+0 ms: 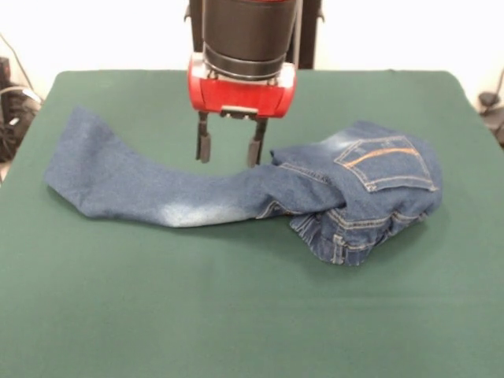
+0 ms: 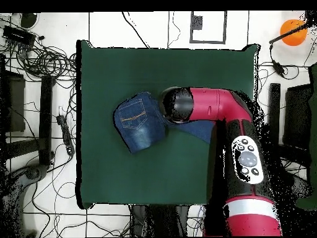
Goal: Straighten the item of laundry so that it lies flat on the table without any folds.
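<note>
The blue denim jeans [image 1: 236, 193] lie across the middle of the green table [image 1: 252, 315]. One leg stretches out to the left in the front view. The waist and pocket part [image 1: 378, 189] is bunched and folded over on the right, with an orange-stitched back pocket facing up. My gripper [image 1: 230, 148] hangs open just above the leg near the bunched part, fingers [image 1: 204, 146] apart and holding nothing. In the overhead view the arm [image 2: 210, 111] covers the gripper and most of the leg; only the pocket part [image 2: 139, 121] shows well.
Cables and equipment [image 2: 37, 93] lie on the floor around the table in the overhead view. An orange ball [image 2: 291, 31] sits off the table at the top right.
</note>
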`<act>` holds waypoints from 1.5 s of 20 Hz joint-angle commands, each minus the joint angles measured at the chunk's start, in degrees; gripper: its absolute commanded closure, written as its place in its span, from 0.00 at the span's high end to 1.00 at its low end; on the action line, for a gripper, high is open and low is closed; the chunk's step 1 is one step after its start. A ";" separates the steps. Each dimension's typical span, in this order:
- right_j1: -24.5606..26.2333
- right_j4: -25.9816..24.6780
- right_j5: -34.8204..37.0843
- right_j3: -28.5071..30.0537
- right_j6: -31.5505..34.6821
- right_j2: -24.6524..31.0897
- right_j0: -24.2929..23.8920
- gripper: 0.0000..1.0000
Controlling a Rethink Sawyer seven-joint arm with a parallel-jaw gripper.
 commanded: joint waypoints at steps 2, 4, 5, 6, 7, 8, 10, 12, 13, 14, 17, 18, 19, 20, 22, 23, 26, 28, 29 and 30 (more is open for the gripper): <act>3.31 5.25 5.92 0.39 18.50 -3.18 6.09 1.00; 3.69 6.08 5.47 0.19 19.88 -4.41 7.55 1.00; 3.71 6.77 4.95 0.61 20.63 -5.04 8.29 1.00; 3.70 7.35 4.69 0.86 21.21 -5.68 9.01 1.00; 3.68 7.93 4.43 1.10 21.79 -6.32 9.73 1.00; 3.74 8.39 4.40 1.10 22.11 -6.88 10.32 1.00; 3.35 9.27 4.07 1.86 22.42 -7.84 11.23 1.00; 3.14 10.09 4.48 1.90 22.18 -8.74 11.90 1.00; 3.04 10.52 4.78 1.79 21.82 -9.18 12.13 1.00; 2.96 10.74 4.90 1.75 21.30 -9.36 12.03 1.00; 3.15 11.36 3.90 1.94 19.36 -9.19 11.31 1.00; 3.35 11.52 3.49 1.96 18.78 -9.04 11.01 1.00; 3.53 11.65 3.29 1.88 18.70 -9.08 11.11 1.00; 3.52 11.95 3.33 1.97 19.03 -9.21 11.39 1.00; 3.49 12.39 3.12 2.25 19.40 -9.38 11.74 1.00; 3.66 12.56 3.02 2.13 19.42 -9.46 11.79 1.00; 5.19 12.28 1.39 1.52 18.58 -9.64 11.34 1.00; 6.07 12.08 -0.37 1.78 18.14 -9.66 10.98 1.00; 6.74 11.53 -2.02 1.89 17.62 -9.49 10.71 1.00; 7.51 11.06 -2.43 1.67 17.66 -9.78 10.96 1.00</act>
